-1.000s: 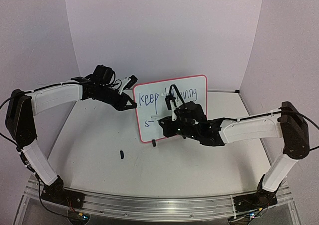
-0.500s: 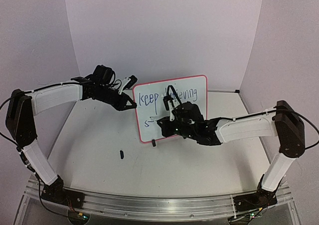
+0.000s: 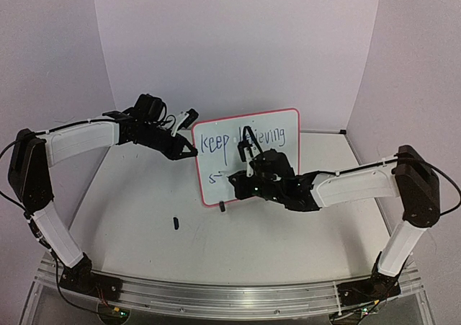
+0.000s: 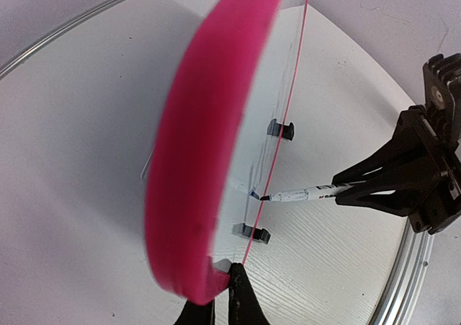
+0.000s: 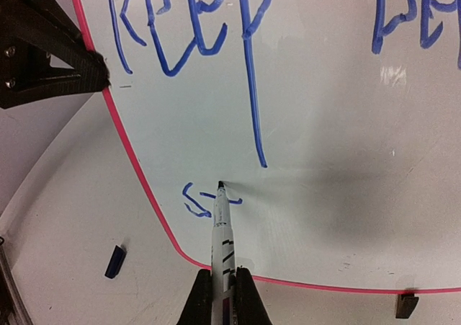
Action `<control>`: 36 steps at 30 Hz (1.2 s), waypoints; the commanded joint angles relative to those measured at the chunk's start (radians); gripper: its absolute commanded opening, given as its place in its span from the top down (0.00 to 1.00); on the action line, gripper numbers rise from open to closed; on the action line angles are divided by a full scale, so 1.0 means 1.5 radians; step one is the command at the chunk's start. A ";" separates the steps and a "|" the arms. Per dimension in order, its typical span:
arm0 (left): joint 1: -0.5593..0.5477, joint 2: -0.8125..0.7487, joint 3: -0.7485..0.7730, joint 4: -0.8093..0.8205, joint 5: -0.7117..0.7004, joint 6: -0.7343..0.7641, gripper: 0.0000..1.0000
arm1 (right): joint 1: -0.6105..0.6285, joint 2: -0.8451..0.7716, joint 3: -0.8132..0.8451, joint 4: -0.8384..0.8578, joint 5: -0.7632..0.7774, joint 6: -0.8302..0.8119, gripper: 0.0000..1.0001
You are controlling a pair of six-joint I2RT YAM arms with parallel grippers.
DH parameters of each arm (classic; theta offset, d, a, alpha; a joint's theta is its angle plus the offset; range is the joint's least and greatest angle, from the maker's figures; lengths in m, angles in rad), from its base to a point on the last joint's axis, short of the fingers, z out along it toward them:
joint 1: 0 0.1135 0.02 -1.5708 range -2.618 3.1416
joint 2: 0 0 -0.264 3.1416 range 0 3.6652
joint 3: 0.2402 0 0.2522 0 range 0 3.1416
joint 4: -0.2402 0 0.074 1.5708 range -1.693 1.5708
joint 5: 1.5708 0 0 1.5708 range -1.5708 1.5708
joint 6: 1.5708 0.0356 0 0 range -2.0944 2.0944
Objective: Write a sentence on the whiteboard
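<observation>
The whiteboard stands upright on its clip feet at mid table. My left gripper is shut on its red left edge, fingers pinching the border at the bottom of the left wrist view. My right gripper is shut on a white marker. The marker's tip is just off the surface at the board's lower left. The sentence reads "keep" and part of "be" in blue on top. Below are an "s" and a short cross stroke at the tip. In the top view my right arm hides the middle letters.
The blue marker cap lies on the table left of the board's lower corner, also in the right wrist view. One black clip foot shows under the board's bottom edge. Purple walls enclose the table.
My right gripper and the marker have shifted slightly left along the board's lower line. My left gripper and the board have not moved.
</observation>
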 commanded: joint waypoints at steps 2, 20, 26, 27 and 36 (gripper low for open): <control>-0.015 0.031 -0.012 -0.094 -0.045 0.029 1.00 | -0.003 0.015 -0.013 0.000 0.001 0.021 1.00; -0.015 0.032 -0.011 -0.093 -0.045 0.029 1.00 | -0.002 0.024 -0.021 -0.028 -0.002 0.035 1.00; -0.016 0.033 -0.010 -0.093 -0.043 0.028 1.00 | -0.003 0.007 -0.028 -0.037 0.020 0.032 1.00; -0.016 0.032 -0.010 -0.093 -0.044 0.028 1.00 | -0.003 0.005 -0.027 -0.038 0.023 0.031 1.00; -0.016 0.032 -0.010 -0.093 -0.044 0.028 1.00 | -0.002 -0.030 -0.019 -0.037 0.034 0.017 1.00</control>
